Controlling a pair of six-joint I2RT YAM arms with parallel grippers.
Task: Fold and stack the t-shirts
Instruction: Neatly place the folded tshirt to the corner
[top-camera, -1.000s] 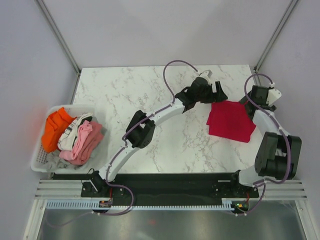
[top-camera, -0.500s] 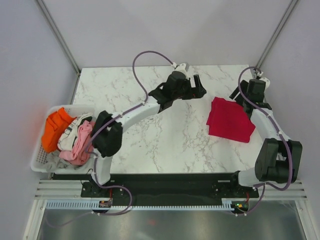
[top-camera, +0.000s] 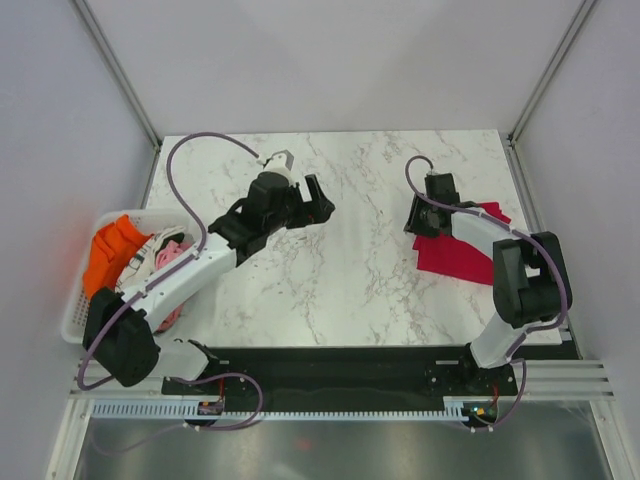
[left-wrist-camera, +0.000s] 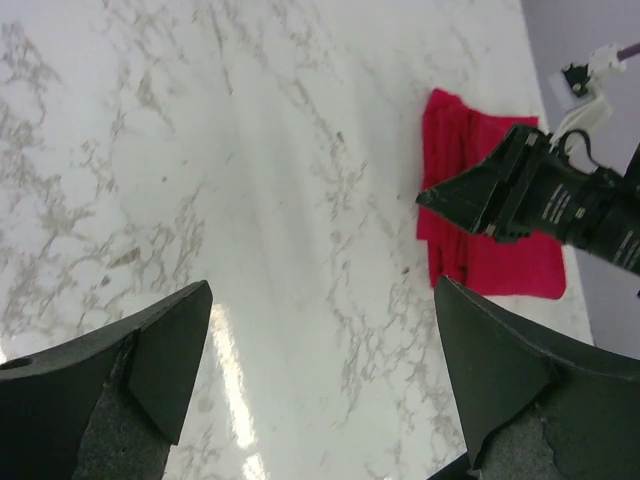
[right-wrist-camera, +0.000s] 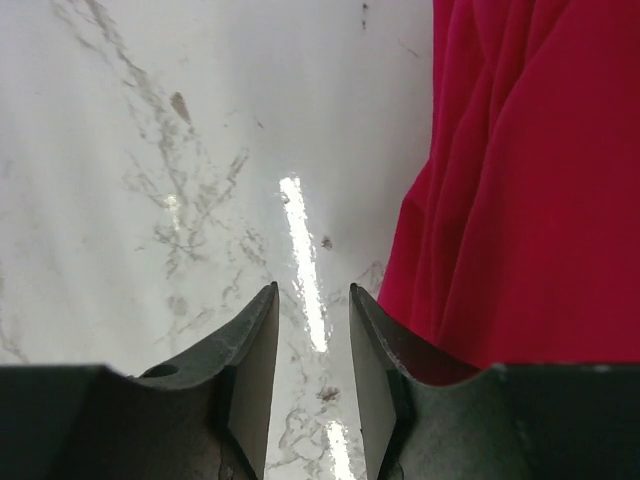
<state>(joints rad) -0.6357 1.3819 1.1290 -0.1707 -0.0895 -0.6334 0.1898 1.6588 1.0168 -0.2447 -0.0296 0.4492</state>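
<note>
Over on the left, a white basket (top-camera: 72, 312) sits at the table's edge with an orange garment (top-camera: 108, 255), a pink one (top-camera: 168, 278) and something white heaped together. I can't tell whether a red shirt is buried among them. My guess is the next piece has to come out of there. The heap looks tangled, so a grab could drag up two garments at once or tip the light basket.

The left claw (top-camera: 318, 200) hangs over bare marble table (top-camera: 370, 285) near the middle. Its jaws are spread wide and hold nothing.

To the right, one red shirt (top-camera: 462, 252) lies folded flat near the table's right edge, the only finished piece I can see. The right claw (top-camera: 414, 222) is down low just beside the shirt's left border. Its jaws are pinched to a narrow slit with only marble showing between them, and no cloth is gripped. The wrist view shows the shirt's soft folds (right-wrist-camera: 530, 180) right next to one finger. If that arm swings rightward while this low, I'd expect it to plough into the edge and rumple the fold. A careless lift could also catch a layer and flip it open.
</note>
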